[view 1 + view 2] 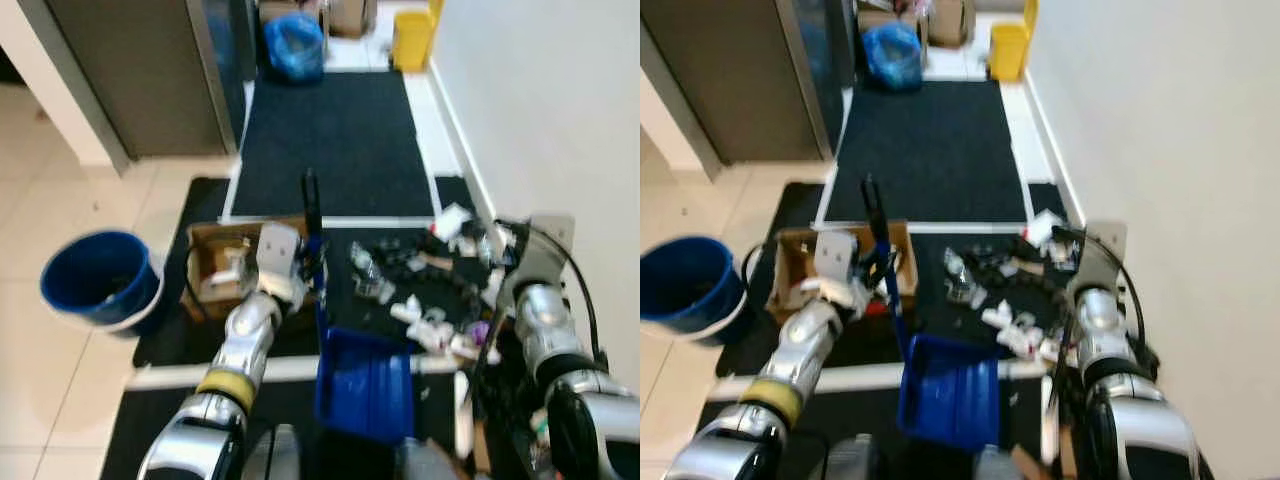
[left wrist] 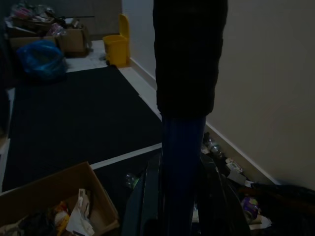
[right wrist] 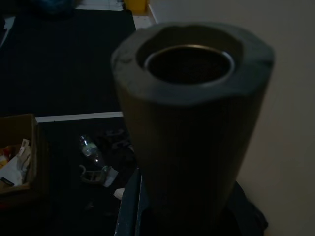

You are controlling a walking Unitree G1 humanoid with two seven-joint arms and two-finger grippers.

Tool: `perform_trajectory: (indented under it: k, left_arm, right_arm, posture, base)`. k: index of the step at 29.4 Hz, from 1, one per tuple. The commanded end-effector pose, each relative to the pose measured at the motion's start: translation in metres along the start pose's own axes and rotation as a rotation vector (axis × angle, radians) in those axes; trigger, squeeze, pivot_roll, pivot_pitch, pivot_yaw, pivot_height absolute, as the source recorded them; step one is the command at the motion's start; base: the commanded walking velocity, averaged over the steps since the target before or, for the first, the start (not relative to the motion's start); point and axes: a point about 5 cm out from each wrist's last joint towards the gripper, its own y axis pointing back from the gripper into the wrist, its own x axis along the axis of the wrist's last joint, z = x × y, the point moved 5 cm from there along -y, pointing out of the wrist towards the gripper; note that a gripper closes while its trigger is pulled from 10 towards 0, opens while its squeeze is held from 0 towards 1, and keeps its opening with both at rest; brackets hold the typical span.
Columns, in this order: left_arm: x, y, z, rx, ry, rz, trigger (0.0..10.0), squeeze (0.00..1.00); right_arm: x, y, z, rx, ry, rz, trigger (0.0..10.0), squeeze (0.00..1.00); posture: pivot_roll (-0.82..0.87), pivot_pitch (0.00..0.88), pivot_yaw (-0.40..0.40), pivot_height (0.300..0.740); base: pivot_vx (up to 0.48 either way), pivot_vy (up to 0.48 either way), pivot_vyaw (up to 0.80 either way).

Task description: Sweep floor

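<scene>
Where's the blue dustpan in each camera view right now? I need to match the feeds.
Left eye: blue dustpan at bottom centre.
Right eye: bottom centre, left of middle.
Left wrist: its handle rises up the middle.
Right wrist: cannot tell in the dark.
Shared landmark: cardboard box of rubbish.

Ahead I have open black mat (image 1: 335,140) to the far end. The wall (image 1: 550,110) hems me on the right, litter (image 1: 430,290) crowds its base, and a cardboard box (image 1: 215,262) and blue bucket (image 1: 98,280) block the left.
</scene>
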Motion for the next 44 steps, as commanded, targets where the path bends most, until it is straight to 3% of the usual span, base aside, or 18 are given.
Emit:
perform_trajectory:
  k: [1, 7, 16, 20, 23, 26, 28, 36, 44]
  left_arm:
    - [-0.003, 0.001, 0.002, -0.012, -0.046, -0.004, 10.0, 0.00]
    - [-0.012, 0.006, -0.001, -0.011, -0.080, -0.042, 10.0, 0.00]
    - [-0.030, 0.022, -0.019, 0.040, -0.128, -0.114, 10.0, 0.00]
    - [-0.033, 0.028, -0.031, 0.072, -0.178, -0.130, 10.0, 0.00]
    - [-0.034, 0.033, -0.040, 0.106, -0.220, -0.139, 10.0, 0.00]
    - [-0.034, 0.035, -0.045, 0.138, -0.214, -0.139, 10.0, 0.00]
    - [-0.032, 0.033, -0.046, 0.154, -0.213, -0.121, 10.0, 0.00]
    - [-0.024, 0.025, -0.039, 0.157, -0.196, -0.075, 10.0, 0.00]
    - [-0.005, 0.013, -0.036, 0.167, -0.224, 0.001, 10.0, 0.00]
  right_arm:
    - [0.008, -0.002, 0.005, -0.015, 0.005, 0.027, 10.0, 0.00]
    - [0.009, -0.002, 0.004, -0.011, 0.012, 0.030, 10.0, 0.00]
    - [0.009, -0.002, 0.003, 0.004, 0.017, 0.035, 10.0, 0.00]
    - [0.024, -0.003, -0.004, 0.092, -0.068, 0.109, 10.0, 0.00]
    - [0.039, -0.004, 0.004, 0.105, -0.114, 0.166, 10.0, 0.00]
    - [0.044, -0.005, 0.011, 0.093, -0.097, 0.179, 10.0, 0.00]
    - [0.048, -0.006, 0.018, 0.081, -0.081, 0.191, 10.0, 0.00]
    - [0.055, -0.004, 0.020, 0.108, -0.041, 0.228, 10.0, 0.00]
    - [0.069, 0.000, 0.023, 0.130, -0.030, 0.289, 10.0, 0.00]
  posture:
    - [0.13, 0.006, -0.004, 0.740]
    - [0.13, 0.011, -0.009, 0.740]
    - [0.13, 0.025, -0.018, 0.740]
    - [0.14, 0.034, -0.021, 0.740]
    - [0.14, 0.036, -0.022, 0.740]
    - [0.13, 0.042, -0.025, 0.740]
    - [0.12, 0.056, -0.031, 0.740]
    - [0.10, 0.085, -0.040, 0.740]
    - [0.05, 0.168, -0.056, 0.740]
  base:
    - [0.000, 0.000, 0.00]
    - [0.000, 0.000, 0.00]
    - [0.000, 0.000, 0.00]
    - [0.000, 0.000, 0.00]
    - [0.000, 0.000, 0.00]
    - [0.000, 0.000, 0.00]
    - [0.000, 0.000, 0.00]
    - [0.000, 0.000, 0.00]
    - [0.000, 0.000, 0.00]
